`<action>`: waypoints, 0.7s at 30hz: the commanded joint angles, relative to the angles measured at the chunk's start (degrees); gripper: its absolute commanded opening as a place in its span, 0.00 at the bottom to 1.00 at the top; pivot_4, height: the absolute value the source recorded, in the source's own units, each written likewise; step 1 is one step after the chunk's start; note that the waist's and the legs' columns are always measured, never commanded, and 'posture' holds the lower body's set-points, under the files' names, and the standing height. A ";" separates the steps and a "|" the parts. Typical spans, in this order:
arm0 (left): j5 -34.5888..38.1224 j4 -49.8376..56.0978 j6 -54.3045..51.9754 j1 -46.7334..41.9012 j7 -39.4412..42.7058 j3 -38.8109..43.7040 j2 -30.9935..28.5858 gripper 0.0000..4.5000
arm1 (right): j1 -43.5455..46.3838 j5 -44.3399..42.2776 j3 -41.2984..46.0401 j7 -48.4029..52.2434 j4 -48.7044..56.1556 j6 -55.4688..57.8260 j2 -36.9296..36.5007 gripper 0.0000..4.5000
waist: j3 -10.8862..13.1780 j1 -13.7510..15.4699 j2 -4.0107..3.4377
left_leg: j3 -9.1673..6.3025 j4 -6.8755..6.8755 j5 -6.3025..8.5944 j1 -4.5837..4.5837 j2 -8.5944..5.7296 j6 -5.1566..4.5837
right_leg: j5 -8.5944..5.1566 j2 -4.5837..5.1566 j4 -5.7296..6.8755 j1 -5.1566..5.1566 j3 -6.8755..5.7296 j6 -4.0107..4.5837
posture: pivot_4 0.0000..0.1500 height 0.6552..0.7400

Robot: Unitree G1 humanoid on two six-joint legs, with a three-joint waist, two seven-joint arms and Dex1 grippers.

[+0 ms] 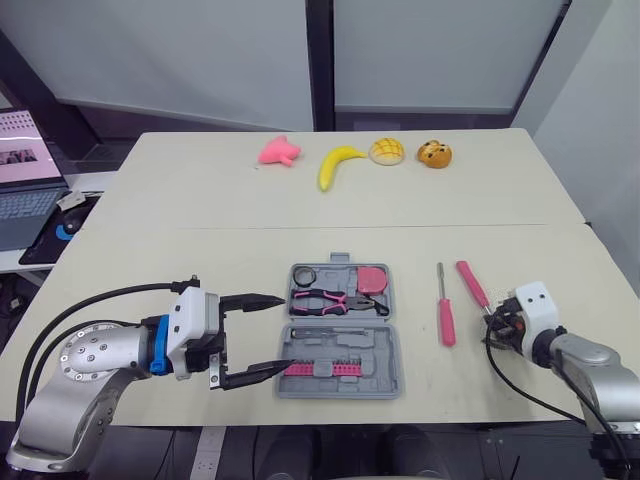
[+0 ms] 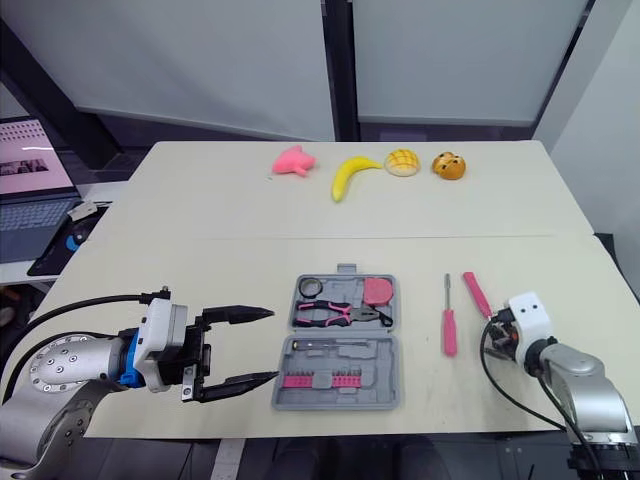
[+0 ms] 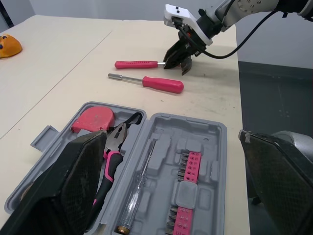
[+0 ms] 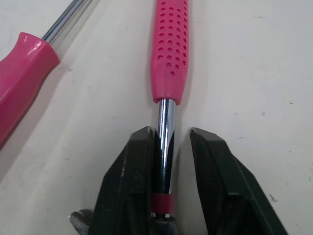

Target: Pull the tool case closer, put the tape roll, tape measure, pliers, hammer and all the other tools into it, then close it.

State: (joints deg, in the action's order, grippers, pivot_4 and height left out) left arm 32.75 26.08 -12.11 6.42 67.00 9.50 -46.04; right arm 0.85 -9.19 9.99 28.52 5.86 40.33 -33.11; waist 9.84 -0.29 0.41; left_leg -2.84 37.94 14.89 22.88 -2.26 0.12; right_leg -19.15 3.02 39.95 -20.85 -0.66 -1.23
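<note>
The grey tool case (image 1: 392, 352) lies open at the table's front middle. Its far half holds a tape roll (image 1: 304, 276), pink-handled pliers (image 1: 325, 299) and a pink tape measure (image 1: 372, 279); the near half holds a strip of pink bits (image 1: 325, 369). My left gripper (image 1: 286, 332) is open at the case's left edge, one finger on each side of the hinge line. To the right lie a pink screwdriver (image 1: 445, 312) and the pink-handled hammer (image 1: 472, 284). My right gripper (image 4: 171, 133) straddles the hammer's chrome shaft (image 4: 165, 127), slightly open, with a gap on one side.
Along the table's far edge sit a pink toy (image 1: 279, 151), a banana (image 1: 335, 164), a bread bun (image 1: 386, 151) and a brown bear-shaped bun (image 1: 434, 154). A laptop (image 1: 25, 175) stands on a side desk to the left. The table's right edge runs close to my right arm.
</note>
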 commanded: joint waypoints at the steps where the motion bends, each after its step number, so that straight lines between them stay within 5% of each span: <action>1: 1.07 0.23 0.33 0.00 0.36 1.69 -0.46 1.00 | -0.91 -0.17 0.85 -0.45 -0.01 -0.55 -0.14 0.09 | 0.00 0.00 0.01 | -0.01 0.00 0.00 -0.01 0.00 0.00 | 0.00 0.00 0.00 0.01 0.00 0.00 | 1.00 0.76; 21: 7.10 0.54 -0.88 -4.90 2.21 2.30 1.07 1.00 | -2.31 -1.82 5.12 0.05 -1.11 -5.00 -1.36 0.05 | -0.01 0.10 0.02 | 0.00 0.00 0.00 -0.02 0.00 0.00 | 0.00 0.00 0.00 0.03 0.00 0.00 | 1.00 0.76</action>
State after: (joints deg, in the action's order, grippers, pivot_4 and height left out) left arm 39.51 25.57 -14.48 2.11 68.43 11.53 -45.07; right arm -1.25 -10.38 12.81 28.18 4.15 36.65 -33.09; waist 9.82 -0.19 0.43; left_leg -2.84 37.95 14.90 22.87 -2.27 0.12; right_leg -19.15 3.02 39.96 -20.82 -0.66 -1.23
